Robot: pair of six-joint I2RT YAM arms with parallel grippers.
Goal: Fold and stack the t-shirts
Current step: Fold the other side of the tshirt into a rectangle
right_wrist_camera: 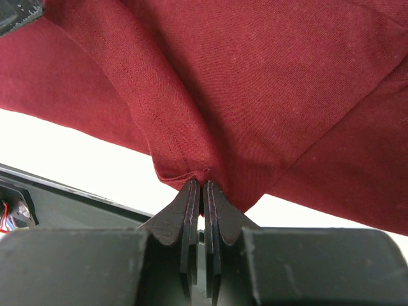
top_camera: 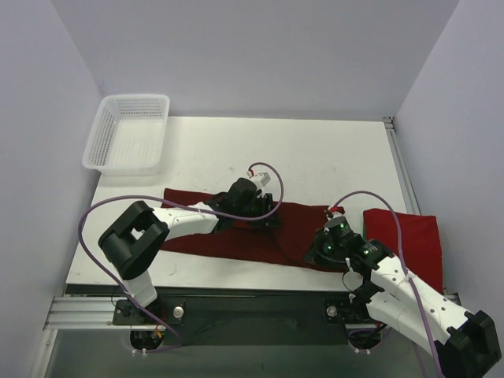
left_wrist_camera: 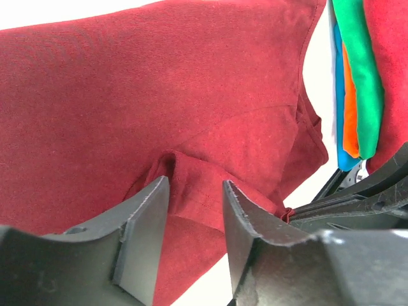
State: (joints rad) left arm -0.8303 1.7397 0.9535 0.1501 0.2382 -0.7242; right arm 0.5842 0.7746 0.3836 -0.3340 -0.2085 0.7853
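on the table (top_camera: 315, 150), top view: the maroon shirt (top_camera: 236, 236) is spread in a wide band across the near half. the red shirt (top_camera: 405, 236) lies folded at the right edge, and the white basket (top_camera: 130, 134) sits at the far left corner.
left wrist view: the left gripper (left_wrist_camera: 194, 191) is held with jaws apart, and a raised ridge of the maroon shirt lies between them, unpinched. the green shirt (left_wrist_camera: 363, 83) is seen folded at upper right.
right wrist view: the right gripper (right_wrist_camera: 203, 186) is clenched on a hem fold of the maroon shirt.
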